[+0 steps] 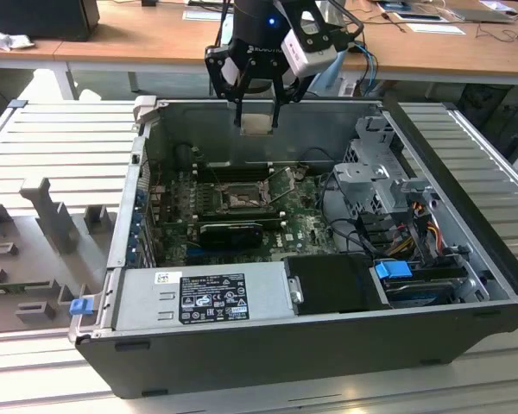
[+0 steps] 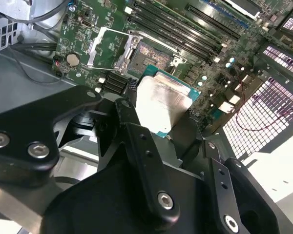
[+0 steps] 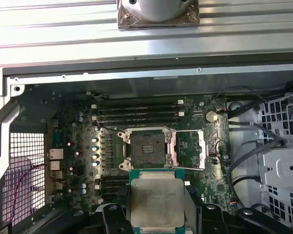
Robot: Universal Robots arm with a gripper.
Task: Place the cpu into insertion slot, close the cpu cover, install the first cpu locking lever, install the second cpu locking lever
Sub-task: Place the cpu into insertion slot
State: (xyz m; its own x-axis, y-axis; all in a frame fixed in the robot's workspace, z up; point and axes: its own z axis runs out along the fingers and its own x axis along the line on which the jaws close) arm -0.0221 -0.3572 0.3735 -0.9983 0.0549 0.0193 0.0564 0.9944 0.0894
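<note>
Holding the cpu (image 1: 257,125), a flat square chip with a pale, dull-silver lid on a green-edged base, the black metal gripper (image 1: 257,114) has its fingers clenched on the chip's opposite edges, high above the open dark sheet-metal computer case (image 1: 242,345). In the first wrist view the black square socket (image 3: 147,147) lies bare on the green motherboard (image 3: 78,146), just beyond the chip's upper edge. The cpu cover (image 3: 201,150), a thin shiny silvery frame with an open centre, is swung back beside it on its hinge. Judged from this, no step is finished: seating, cover and both levers all remain.
</note>
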